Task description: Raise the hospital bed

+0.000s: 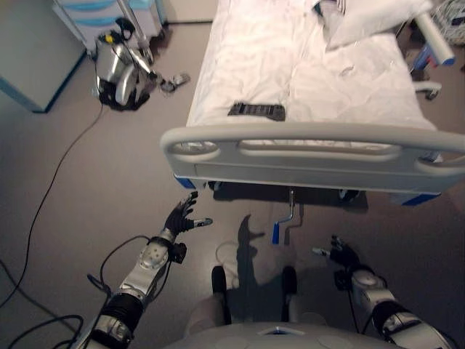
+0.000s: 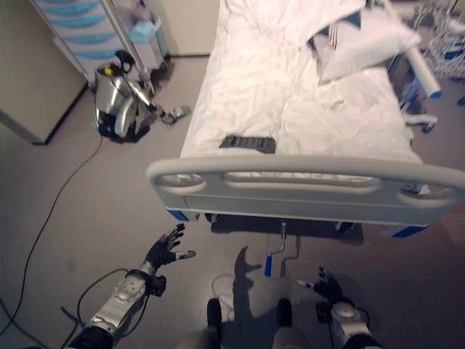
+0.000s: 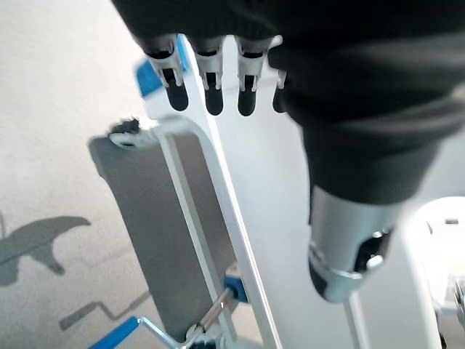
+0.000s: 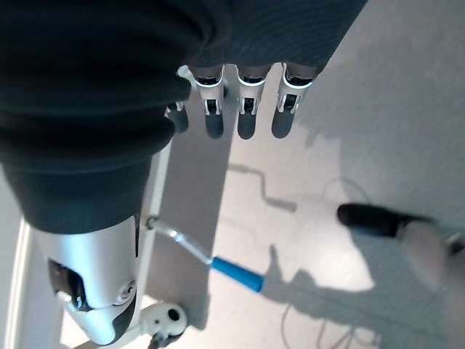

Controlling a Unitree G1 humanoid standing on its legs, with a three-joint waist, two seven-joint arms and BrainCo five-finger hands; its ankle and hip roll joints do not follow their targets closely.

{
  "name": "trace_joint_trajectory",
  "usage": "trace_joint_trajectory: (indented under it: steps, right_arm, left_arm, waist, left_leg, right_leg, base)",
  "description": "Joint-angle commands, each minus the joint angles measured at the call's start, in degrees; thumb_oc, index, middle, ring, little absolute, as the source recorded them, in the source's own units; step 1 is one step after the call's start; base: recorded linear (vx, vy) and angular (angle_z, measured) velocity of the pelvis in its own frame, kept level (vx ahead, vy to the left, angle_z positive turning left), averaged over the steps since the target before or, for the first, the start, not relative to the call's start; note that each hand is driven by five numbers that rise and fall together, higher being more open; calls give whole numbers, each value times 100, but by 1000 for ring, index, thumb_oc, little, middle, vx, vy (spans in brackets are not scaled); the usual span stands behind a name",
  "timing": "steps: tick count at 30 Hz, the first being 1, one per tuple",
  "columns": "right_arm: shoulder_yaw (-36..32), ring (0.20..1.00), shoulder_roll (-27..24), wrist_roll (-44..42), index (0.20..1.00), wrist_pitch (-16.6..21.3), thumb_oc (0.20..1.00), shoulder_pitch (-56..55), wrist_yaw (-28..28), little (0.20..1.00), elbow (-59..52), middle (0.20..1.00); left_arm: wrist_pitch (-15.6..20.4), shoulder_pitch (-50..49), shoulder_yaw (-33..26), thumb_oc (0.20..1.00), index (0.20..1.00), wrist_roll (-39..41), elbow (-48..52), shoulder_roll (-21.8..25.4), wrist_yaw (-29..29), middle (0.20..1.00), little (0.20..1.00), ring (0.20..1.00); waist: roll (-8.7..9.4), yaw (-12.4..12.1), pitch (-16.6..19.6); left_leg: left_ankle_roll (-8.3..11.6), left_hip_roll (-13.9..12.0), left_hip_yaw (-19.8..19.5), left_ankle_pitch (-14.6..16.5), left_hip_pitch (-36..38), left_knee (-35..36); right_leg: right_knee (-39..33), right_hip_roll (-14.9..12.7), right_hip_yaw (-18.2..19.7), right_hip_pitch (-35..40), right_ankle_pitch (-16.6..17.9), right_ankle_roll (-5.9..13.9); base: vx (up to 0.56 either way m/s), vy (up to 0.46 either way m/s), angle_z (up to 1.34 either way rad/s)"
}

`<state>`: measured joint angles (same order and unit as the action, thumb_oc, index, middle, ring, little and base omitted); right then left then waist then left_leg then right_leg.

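Not yet holding the blue crank handle [image 1: 276,233] below the bed [image 1: 312,149], both hands [image 1: 183,217] [image 1: 341,254] open, next reaching down to grab it.

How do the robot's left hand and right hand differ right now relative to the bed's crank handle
The left hand is raised higher with fingers spread, off to the left of the crank handle. The right hand sits lower, right of the crank. Both are open, holding nothing, and neither touches the crank.
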<state>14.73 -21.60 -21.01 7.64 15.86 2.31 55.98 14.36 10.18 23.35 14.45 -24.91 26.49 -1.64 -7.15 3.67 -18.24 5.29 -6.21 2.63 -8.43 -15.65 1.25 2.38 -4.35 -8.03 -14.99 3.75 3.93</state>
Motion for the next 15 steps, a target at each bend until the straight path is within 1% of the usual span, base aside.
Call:
trace_joint_trajectory:
  steps: [1,3,4,5,6,7,8,9,10,11,12,13,14,15]
  right_arm:
    - [218,1000,38,-215,1000,214,1000,354,33,1000,-402,1000]
    - [301,1000,-58,-310,1000,263,1000,693,113,1000,-571,1000]
    - [316,1000,-34,-432,1000,299,1000,950,202,1000,-558,1000]
    - [315,1000,-34,-433,1000,301,1000,959,201,1000,-552,1000]
    - [332,1000,-43,-472,1000,311,1000,1111,258,1000,-508,1000]
    - [332,1000,-43,-472,1000,311,1000,1111,258,1000,-508,1000]
    - [365,1000,-65,-624,1000,362,1000,1461,325,1000,-632,1000]
    - [367,1000,-63,-625,1000,362,1000,1466,324,1000,-631,1000]
    - [410,1000,-104,-798,1000,399,1000,1647,343,1000,-728,1000]
    - [409,1000,-103,-800,1000,398,1000,1654,343,1000,-726,1000]
    - [471,1000,-153,-952,1000,445,1000,1765,398,1000,-992,1000]
    - [495,1000,-158,-982,1000,466,1000,1788,418,1000,-1048,1000]
    - [494,1000,-158,-982,1000,465,1000,1786,419,1000,-1049,1000]
    - [507,1000,-181,-1100,1000,488,1000,1844,434,1000,-1108,1000]
  left_arm:
    - [191,435,-46,1000,1000,118,254,132,-39,1000,1000,1000]
    - [207,716,78,1000,1000,114,536,236,10,1000,1000,1000]
    - [228,948,137,1000,1000,105,724,321,95,1000,1000,1000]
    - [227,953,136,1000,1000,106,724,323,95,1000,1000,1000]
    - [221,1068,196,1000,1000,54,959,418,135,1000,1000,1000]
    - [221,1068,196,1000,1000,54,959,419,135,1000,1000,1000]
    - [280,1224,223,1000,1000,147,1620,691,170,1000,1000,1000]
    - [275,1222,218,1000,1000,149,1627,695,169,1000,1000,1000]
    - [316,1347,257,1000,1000,190,1933,872,208,1000,1000,1000]
    - [313,1350,254,1000,1000,192,1937,876,208,1000,1000,1000]
    - [325,1506,287,1000,1000,160,2188,1075,322,1000,1000,1000]
    - [332,1547,302,1000,1000,150,2257,1133,359,1000,1000,1000]
    - [331,1548,305,1000,1000,150,2257,1133,360,1000,1000,1000]
    - [356,1632,291,1000,1000,178,2452,1211,458,1000,1000,1000]
  waist:
    - [492,55,-226]
    - [438,88,-477]
    - [413,95,-629]
    - [414,94,-619]
    - [382,95,-715]
    - [382,95,-710]
    - [331,122,-965]
    - [333,122,-946]
    - [316,124,-1082]
    - [317,124,-1070]
    - [310,136,-1155]
    - [307,143,-1155]
    - [306,141,-1155]
    - [301,139,-1155]
  left_leg:
    - [-47,235,49,389,104,-459]
    - [-43,237,41,348,-323,-595]
    - [-36,225,31,324,-656,-749]
    - [-36,225,31,328,-681,-763]
    - [-40,233,29,324,-831,-826]
    - [-40,234,29,325,-838,-829]
    - [-32,255,64,302,-1279,-983]
    - [-33,255,65,307,-1311,-999]
    - [-34,257,64,295,-1584,-1068]
    - [-35,258,64,298,-1612,-1084]
    - [-37,263,66,339,-1993,-1259]
    - [-40,268,63,313,-2146,-1287]
    - [-39,265,62,346,-2154,-1320]
    - [-56,276,53,360,-2453,-1449]
  right_leg:
    - [237,-288,65,-217,63,505]
    - [427,-289,121,-716,89,506]
    - [580,-298,136,-1068,99,515]
    - [593,-299,138,-1093,96,514]
    - [672,-314,151,-1263,101,519]
    - [674,-314,151,-1270,100,519]
    - [859,-329,210,-1747,138,523]
    - [873,-331,213,-1780,135,523]
    - [978,-341,259,-2079,154,521]
    - [991,-343,261,-2106,151,521]
    - [1142,-353,308,-2466,134,526]
    - [1137,-356,323,-2589,176,524]
    - [1169,-356,324,-2597,147,526]
    - [1255,-377,336,-2859,156,520]
  base:
    - [-135,-1,-10]
    - [-160,10,-9]
    - [-134,3,-7]
    - [-111,-1,-3]
    - [-35,2,4]
    - [-128,23,8]
    - [-93,21,8]
    - [-129,36,6]
    - [-36,16,3]
    - [-59,32,1]
    - [-34,22,0]
    - [0,0,0]
    - [0,0,0]
    - [0,0,0]
